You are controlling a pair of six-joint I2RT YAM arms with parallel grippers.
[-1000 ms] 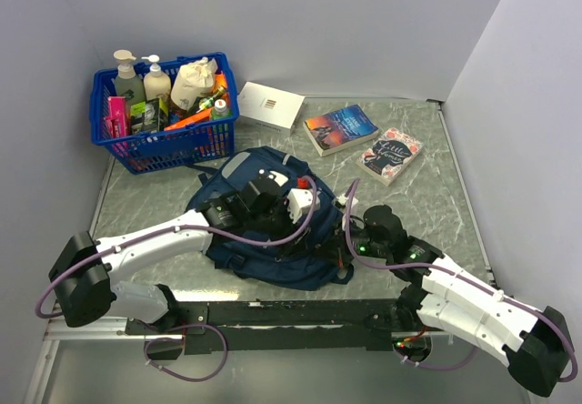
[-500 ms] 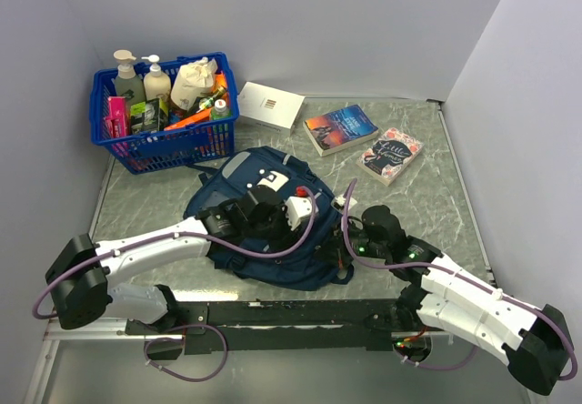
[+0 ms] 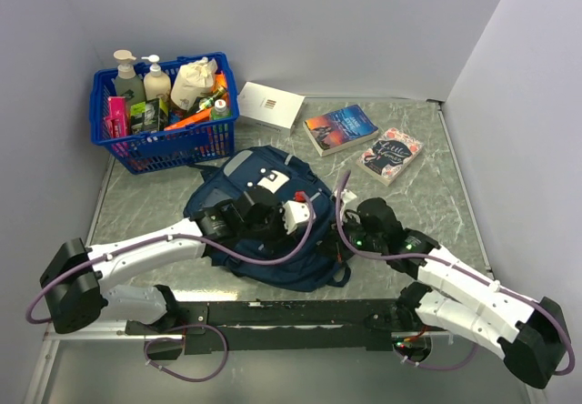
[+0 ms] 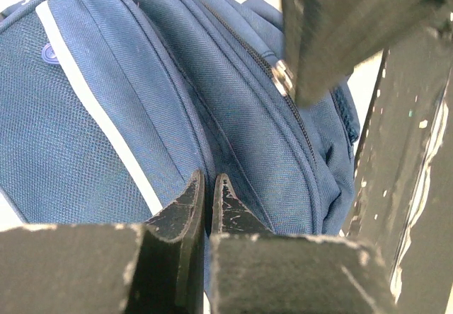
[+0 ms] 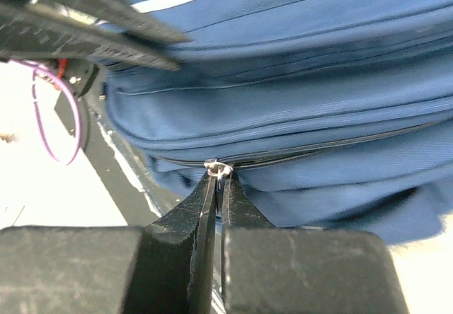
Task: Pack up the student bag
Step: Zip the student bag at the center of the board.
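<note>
Left gripper barely moves, pinched shut on student bag fabric | right gripper clamps zip pull | step: unzipping | next: drag pull along, left bracing

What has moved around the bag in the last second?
The left gripper barely moved, pinching fabric of the student bag. The right gripper stayed nearly still, shut on the zipper pull. The blue basket and white box stayed put.

walls: plain pale grey, three sides | table: grey marbled top | light: soft, even
</note>
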